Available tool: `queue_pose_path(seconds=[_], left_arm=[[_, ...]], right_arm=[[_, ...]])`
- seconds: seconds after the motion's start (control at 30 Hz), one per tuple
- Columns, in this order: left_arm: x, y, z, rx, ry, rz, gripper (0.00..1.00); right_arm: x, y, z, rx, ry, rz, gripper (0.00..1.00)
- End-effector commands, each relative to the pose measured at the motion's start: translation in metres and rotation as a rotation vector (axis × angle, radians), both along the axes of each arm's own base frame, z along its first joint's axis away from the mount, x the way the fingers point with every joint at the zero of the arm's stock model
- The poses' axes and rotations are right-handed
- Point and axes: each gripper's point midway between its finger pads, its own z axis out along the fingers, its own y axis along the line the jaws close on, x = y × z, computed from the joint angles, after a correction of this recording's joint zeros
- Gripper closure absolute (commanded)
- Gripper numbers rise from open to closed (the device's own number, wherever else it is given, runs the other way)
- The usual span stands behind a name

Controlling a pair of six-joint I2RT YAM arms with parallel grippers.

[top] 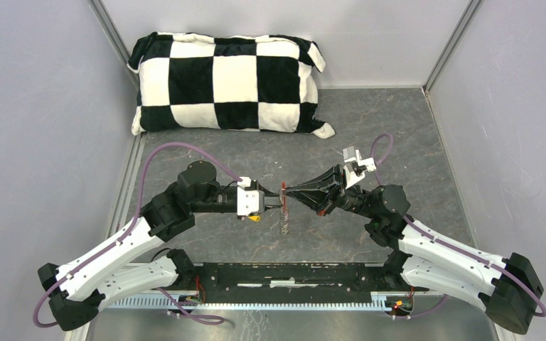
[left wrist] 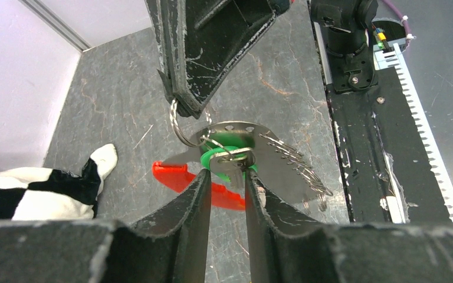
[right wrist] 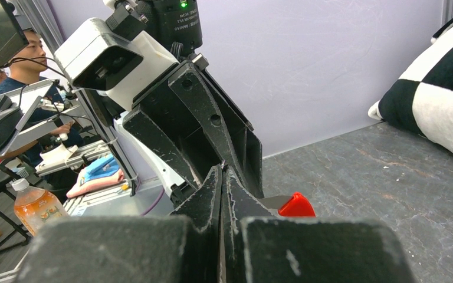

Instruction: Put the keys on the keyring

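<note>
In the left wrist view the green key (left wrist: 229, 158) sits between my left gripper's (left wrist: 227, 175) fingertips, which are still closing on it from both sides. Just above it, my right gripper (left wrist: 187, 106) is shut on the keyring's thin metal loop (left wrist: 178, 128). A grey metal plate, a fan of fine chain (left wrist: 298, 165) and the red tag (left wrist: 180, 175) hang from that loop. From above, both grippers (top: 277, 202) (top: 289, 190) meet tip to tip over mid-table, the chain (top: 284, 222) dangling below. A small yellow piece (top: 254, 218) shows under the left gripper; I cannot tell whether it is a key.
A black-and-white checkered pillow (top: 227, 82) lies at the back of the table. The arms' black base rail (top: 291, 277) runs along the near edge. Grey walls close in the left, right and far sides.
</note>
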Motion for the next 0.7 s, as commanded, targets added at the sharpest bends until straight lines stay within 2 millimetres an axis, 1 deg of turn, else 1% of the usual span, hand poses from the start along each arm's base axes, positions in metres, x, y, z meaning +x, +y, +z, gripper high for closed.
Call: queue_pose_path(seconds=[0.0, 0.1, 0.17, 0.23, 0.3, 0.43, 0.67], left_arm=[[0.002, -0.002, 0.027, -0.069, -0.1, -0.007, 0.68], [0.002, -0.002, 0.029, -0.075, -0.098, -0.009, 0.7], [0.001, -0.002, 0.032, -0.079, -0.1, -0.01, 0.76], [0.001, -0.002, 0.035, -0.084, -0.112, -0.015, 0.84], [0.0, -0.001, 0.036, -0.087, -0.127, -0.015, 0.89], [-0.001, 0.002, 0.032, -0.072, -0.149, -0.021, 0.97], [-0.001, 0.003, 0.035, -0.068, -0.168, -0.025, 0.98]], right_arm=[[-0.007, -0.002, 0.016, 0.047, -0.042, 0.024, 1.0], [-0.007, 0.0, 0.015, 0.043, -0.038, 0.033, 0.99], [-0.006, 0.002, 0.012, 0.031, -0.033, 0.034, 1.0], [-0.005, 0.003, 0.01, 0.025, -0.03, 0.031, 1.0], [-0.004, 0.003, 0.01, 0.02, -0.032, 0.028, 1.0], [-0.002, 0.004, 0.008, 0.004, -0.036, 0.019, 1.0], [0.001, 0.007, 0.003, -0.052, -0.056, -0.002, 1.0]])
